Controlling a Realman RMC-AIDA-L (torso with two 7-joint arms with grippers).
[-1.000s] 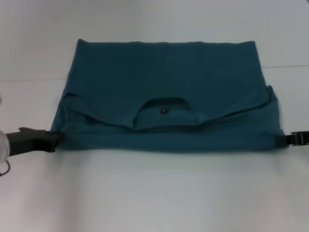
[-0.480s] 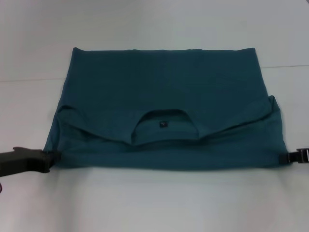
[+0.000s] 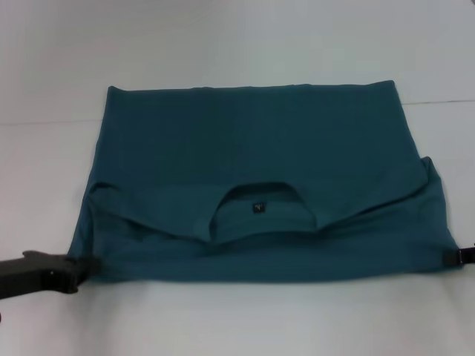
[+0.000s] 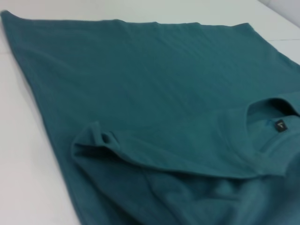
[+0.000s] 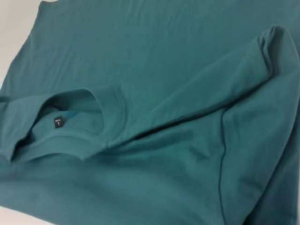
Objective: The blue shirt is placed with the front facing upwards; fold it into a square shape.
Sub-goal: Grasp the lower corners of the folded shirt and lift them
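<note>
Where the white worktop [image 3: 237,44] fills the head view, the shirt [image 3: 252,148] lies flat across its middle, a wide teal shape with its straight far edge running side to side and its near edge towards the robot. The collar [image 3: 260,194] sits near that front edge at the centre, curved open with a small dark label [image 3: 258,208] showing inside it, and a fold line slants away from it on either side to the sleeves [image 3: 104,194]. No print shows on the cloth facing up. The left claw [image 3: 74,268] is low at the near left corner of the shirt, its dark tip meeting the cloth edge; whether it is closed on the fabric I cannot tell, since the tip merges with the shirt there. The right claw [image 3: 462,256] shows only as a small dark piece at the picture's right border, touching the near right corner of the shirt, and its grip cannot be made out either. The left wrist view shows the left sleeve bunched into a small tuck over the body cloth, with the label farther off. The right wrist view shows the collar rim, the label, and the right sleeve lying creased over the layer beneath.
</note>
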